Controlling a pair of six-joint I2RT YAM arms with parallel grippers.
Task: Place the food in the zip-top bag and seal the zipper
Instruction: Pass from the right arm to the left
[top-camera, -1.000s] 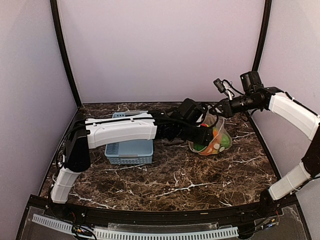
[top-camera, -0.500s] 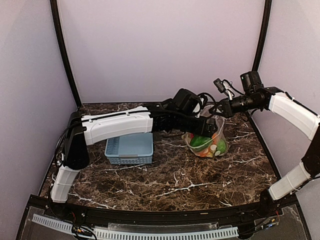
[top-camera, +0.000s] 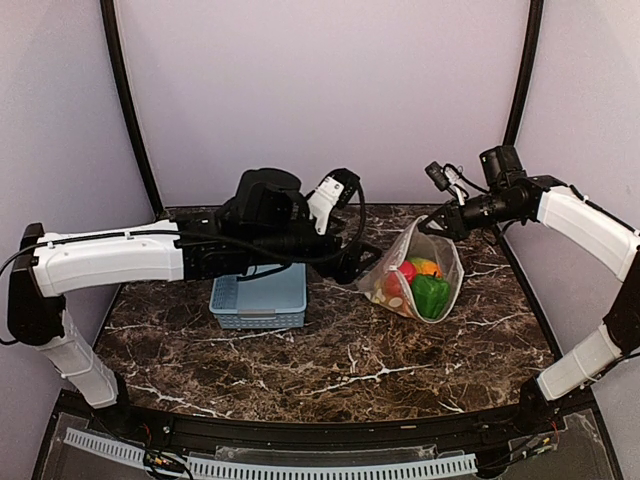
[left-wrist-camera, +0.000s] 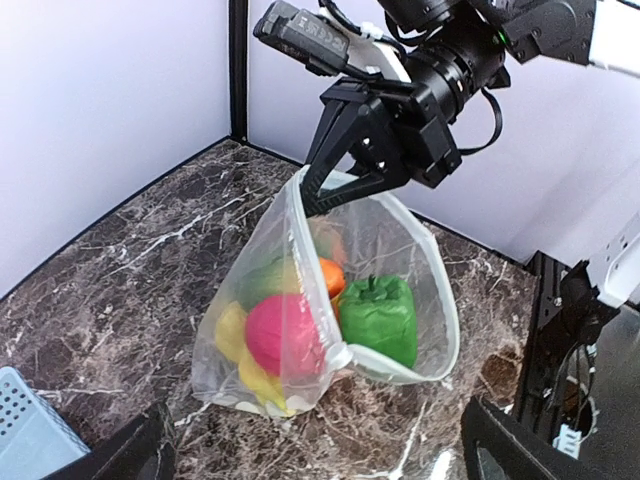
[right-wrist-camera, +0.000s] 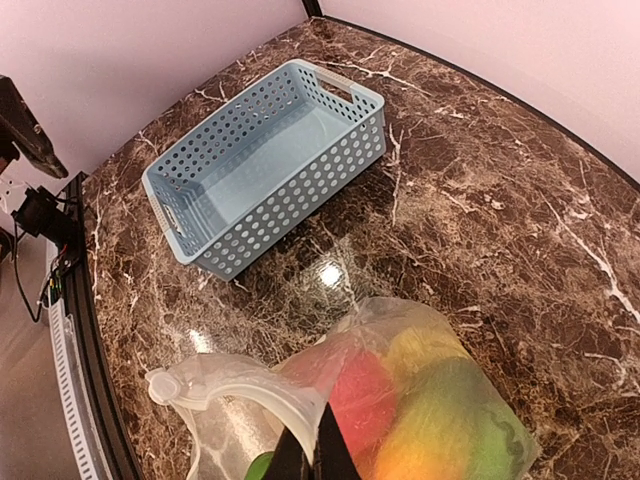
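The left arm (top-camera: 110, 262) reaches in from the left of the light-blue basket (top-camera: 259, 302) and crosses above its far rim, so that rim is hidden in the overhead view. The basket sits on the dark marbled tabletop (top-camera: 350, 370), its short side facing the near edge. Just off the basket's far right corner hangs the left claw (top-camera: 350, 264), released: in its own wrist view the two fingers (left-wrist-camera: 132, 455) stand wide apart at the lower corners of the picture, with tabletop between them. Farther right of the basket, apart from it, stands the zip-top bag (top-camera: 418, 282), clear plastic with white dots, its bottom resting on the tabletop and its top drawn up to a peak. The food is inside it: a yellow piece (left-wrist-camera: 230, 330) and a red apple (left-wrist-camera: 285, 335) on the side toward the basket, an orange (left-wrist-camera: 330, 275) behind them, and a green pepper (left-wrist-camera: 380, 320) on the side away from the basket. The bag's mouth gapes wide, and the zipper (right-wrist-camera: 245, 372) curves along the open edge, its two sides not pressed together. Farthest right of the basket and higher than it, the right claw (top-camera: 437, 224) is clenched on the bag's top edge at the peak and holds it up. The white right arm (top-camera: 590, 225) comes in behind it from the side away from the basket.
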